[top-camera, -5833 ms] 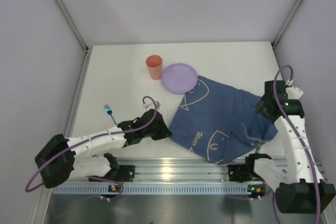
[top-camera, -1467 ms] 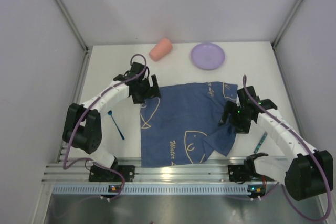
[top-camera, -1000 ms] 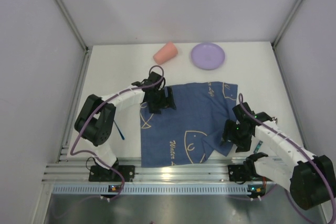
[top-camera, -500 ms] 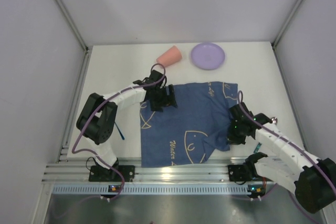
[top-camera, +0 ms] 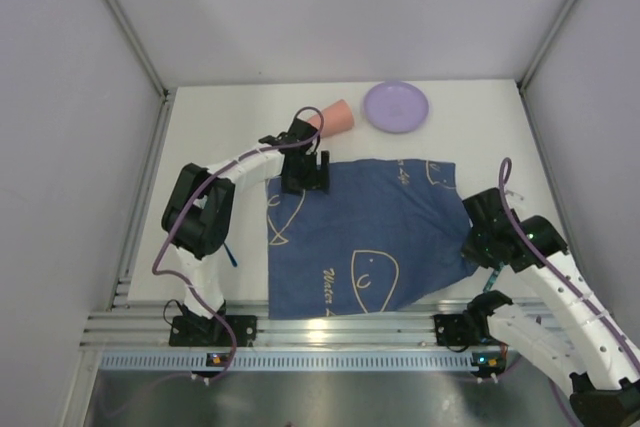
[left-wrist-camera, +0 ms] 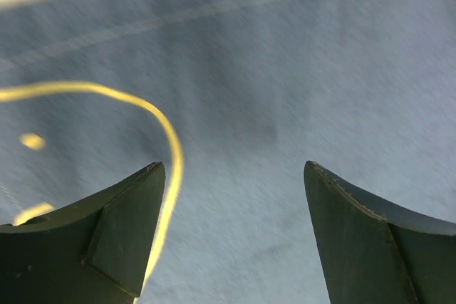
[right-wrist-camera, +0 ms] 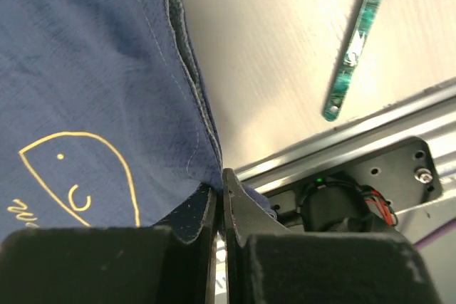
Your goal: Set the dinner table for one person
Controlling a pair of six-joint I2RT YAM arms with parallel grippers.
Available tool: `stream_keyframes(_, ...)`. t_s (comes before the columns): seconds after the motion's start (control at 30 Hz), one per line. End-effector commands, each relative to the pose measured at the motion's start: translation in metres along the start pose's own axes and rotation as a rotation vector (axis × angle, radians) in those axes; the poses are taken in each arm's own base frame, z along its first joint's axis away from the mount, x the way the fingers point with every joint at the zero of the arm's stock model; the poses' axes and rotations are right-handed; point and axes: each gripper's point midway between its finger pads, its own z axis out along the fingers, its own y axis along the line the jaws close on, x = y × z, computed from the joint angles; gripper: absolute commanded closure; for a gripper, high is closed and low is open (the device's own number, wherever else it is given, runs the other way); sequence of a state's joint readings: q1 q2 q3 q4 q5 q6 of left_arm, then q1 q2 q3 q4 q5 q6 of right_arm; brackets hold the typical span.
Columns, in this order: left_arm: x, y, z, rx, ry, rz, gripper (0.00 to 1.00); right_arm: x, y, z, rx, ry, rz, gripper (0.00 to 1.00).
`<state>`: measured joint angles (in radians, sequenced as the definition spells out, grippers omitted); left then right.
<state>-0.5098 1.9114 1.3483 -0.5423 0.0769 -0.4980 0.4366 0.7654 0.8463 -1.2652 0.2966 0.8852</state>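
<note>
The dinner table (top-camera: 215, 142) is a plain white top. A dark blue cloth (top-camera: 360, 232) with cream line drawings lies spread on it. My left gripper (top-camera: 305, 179) hovers open over the cloth's far left corner; in the left wrist view the cloth (left-wrist-camera: 285, 69) fills the frame between the spread fingers (left-wrist-camera: 107, 233) of that gripper (left-wrist-camera: 234, 169). My right gripper (top-camera: 476, 247) is shut on the cloth's right edge, and in the right wrist view the gripper (right-wrist-camera: 221, 190) pinches the hem of the cloth (right-wrist-camera: 92, 69).
An orange cup (top-camera: 333, 117) lies on its side just beyond the left gripper. A purple plate (top-camera: 396, 106) sits at the far edge. A teal utensil (right-wrist-camera: 354, 51) lies right of the cloth near the metal rail (top-camera: 340, 322). A blue utensil (top-camera: 231, 254) pokes out beside the left arm.
The right gripper shut on the cloth's right edge and pulled it rightward, spreading that side. The left gripper moved up towards the cloth's far edge. The cup rolled right.
</note>
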Motion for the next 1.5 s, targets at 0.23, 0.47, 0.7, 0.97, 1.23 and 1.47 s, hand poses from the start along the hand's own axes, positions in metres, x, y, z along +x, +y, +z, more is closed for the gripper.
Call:
stream_keyframes(0.23,-0.042,0.002,-0.003,-0.046,-0.03,0.109,0.2,0.008,-0.04,-0.015,0.191,0.043,-0.04,0.0)
stream_keyframes(0.47,-0.064,-0.022,-0.08,0.026,-0.194,0.066,0.14,-0.039,-0.006,-0.053,0.038,-0.092,-0.026,0.0)
stream_keyframes(0.7,-0.05,0.003,-0.11,-0.037,-0.283,0.063,0.02,-0.057,0.085,-0.043,-0.265,-0.049,-0.147,0.0)
stream_keyframes(0.97,-0.038,0.015,-0.098,-0.051,-0.248,0.024,0.02,-0.096,0.242,-0.048,-0.775,-0.005,-0.29,0.0)
stream_keyframes(1.23,-0.042,-0.006,-0.098,0.06,-0.221,0.001,0.03,-0.141,0.312,-0.004,-0.788,0.03,-0.281,0.0)
stream_keyframes(1.47,-0.018,-0.001,-0.102,0.092,-0.207,-0.024,0.03,-0.178,0.351,0.04,-0.794,0.036,-0.277,0.0)
